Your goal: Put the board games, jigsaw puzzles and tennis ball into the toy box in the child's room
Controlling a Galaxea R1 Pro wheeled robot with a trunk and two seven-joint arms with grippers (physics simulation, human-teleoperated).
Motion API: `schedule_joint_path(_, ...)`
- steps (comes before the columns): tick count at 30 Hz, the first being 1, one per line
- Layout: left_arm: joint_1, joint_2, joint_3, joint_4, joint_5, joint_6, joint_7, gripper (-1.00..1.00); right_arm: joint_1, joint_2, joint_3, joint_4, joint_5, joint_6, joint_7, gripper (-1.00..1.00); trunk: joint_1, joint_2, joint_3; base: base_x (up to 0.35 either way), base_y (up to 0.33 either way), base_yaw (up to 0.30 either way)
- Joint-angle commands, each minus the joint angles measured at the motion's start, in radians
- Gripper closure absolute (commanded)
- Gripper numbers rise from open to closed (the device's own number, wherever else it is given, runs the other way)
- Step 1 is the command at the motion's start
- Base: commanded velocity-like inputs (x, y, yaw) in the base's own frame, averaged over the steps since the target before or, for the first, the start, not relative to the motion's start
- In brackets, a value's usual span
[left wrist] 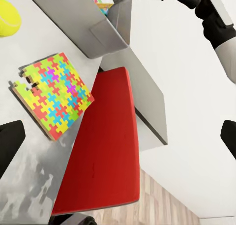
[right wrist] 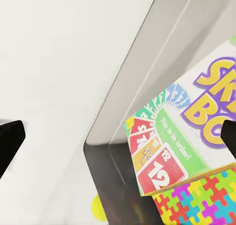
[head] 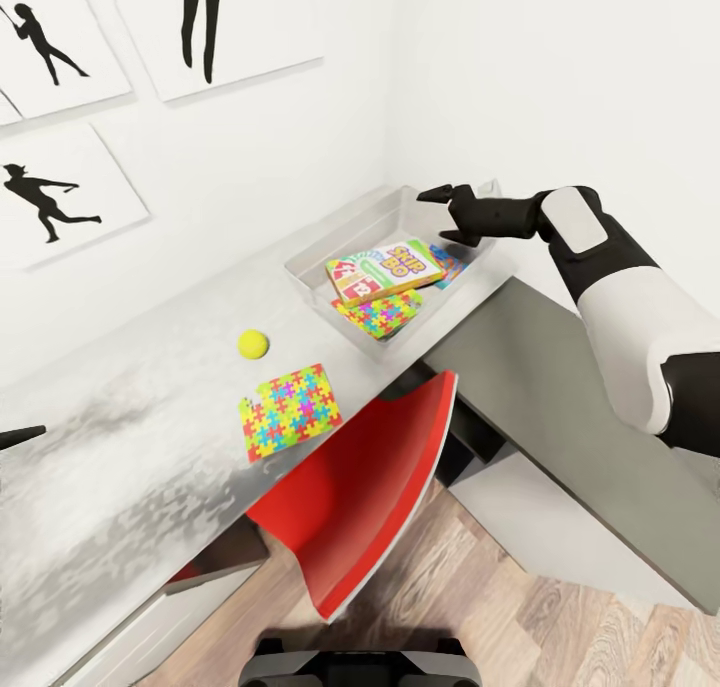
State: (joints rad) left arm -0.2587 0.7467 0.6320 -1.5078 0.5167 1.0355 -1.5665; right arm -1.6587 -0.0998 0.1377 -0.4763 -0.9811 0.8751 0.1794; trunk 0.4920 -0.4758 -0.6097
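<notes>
The light-grey toy box (head: 345, 229) stands on the table (head: 150, 437) near the corner. In it the SKIP-BO board game (head: 385, 270) lies on a jigsaw puzzle (head: 382, 314), and a small blue printed piece (head: 447, 260) shows behind them. My right gripper (head: 452, 215) hovers open over the box's far end, with the SKIP-BO box (right wrist: 196, 131) below its fingers. The second jigsaw puzzle (head: 290, 410) lies flat near the table's front edge, and the tennis ball (head: 252, 343) rests just behind it. My left gripper (left wrist: 118, 141) is open and empty off to the left of that puzzle (left wrist: 53, 94).
A red chair (head: 370, 487) is pushed under the table edge beside the puzzle. The lower dark-grey section (head: 560, 417) runs off to the right under my right arm. Silhouette pictures (head: 60, 192) hang on the white wall behind. Wood floor (head: 560, 617) lies below.
</notes>
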Motion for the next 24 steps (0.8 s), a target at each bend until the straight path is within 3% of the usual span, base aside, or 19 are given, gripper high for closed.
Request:
schedule_joint_path(1,0.0,0.0,0.0,0.0,-0.001,0.011,-0.004,-1.0,-0.001,0.0,0.004,0.001,0.008,0.0,0.003,-1.0,0.0,-0.001,-0.001,-0.075,0.022,0.0)
schedule_joint_path(11,0.0,0.0,0.001,0.0,-0.003,0.011,-0.004,-1.0,-0.001,0.037,0.003,0.002,-0.014,0.001,-0.116,-1.0,0.0,-0.001,-0.001,-0.145,0.053,0.0)
schedule_joint_path(24,0.0,0.0,0.001,0.0,-0.003,0.01,-0.004,-1.0,-0.002,0.074,0.003,0.005,-0.016,0.001,-0.193,-1.0,0.0,-0.001,-0.001,-0.155,0.032,0.0)
